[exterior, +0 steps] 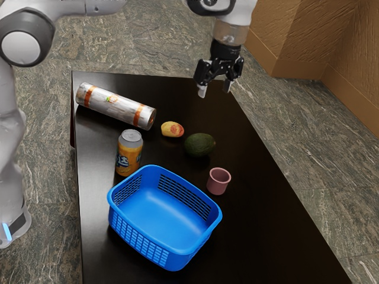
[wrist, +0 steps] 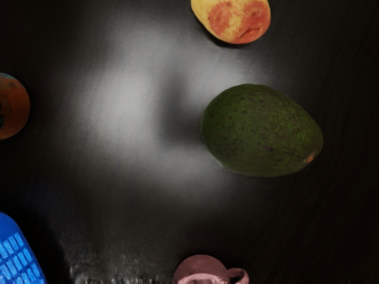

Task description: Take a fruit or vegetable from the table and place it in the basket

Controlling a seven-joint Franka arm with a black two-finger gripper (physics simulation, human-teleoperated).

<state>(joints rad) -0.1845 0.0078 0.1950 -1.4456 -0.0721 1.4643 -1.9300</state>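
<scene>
The gripper (exterior: pixel 214 90) is raised above the table's far part in the exterior view, open, its two fingertips apart with nothing between them. A dark green avocado (exterior: pixel 199 145) lies on the table, lower than the hand; the wrist view has the same avocado (wrist: pixel 262 130) whole. Beside it lies a yellow and red fruit (exterior: pixel 172 129), perhaps a mango; part of this fruit (wrist: pixel 235 19) is in the wrist view. The blue basket (exterior: pixel 164 220) stands at the near part of the table; a corner of the basket (wrist: pixel 18 254) is in the wrist view.
A pink mug (exterior: pixel 218 181) stands between avocado and basket. An orange can (exterior: pixel 129 154) stands upright near the basket's far-left corner. A silver cylinder with orange bands (exterior: pixel 115 106) lies behind the can. The black table's edge (exterior: pixel 272 157) runs along the exterior view's right.
</scene>
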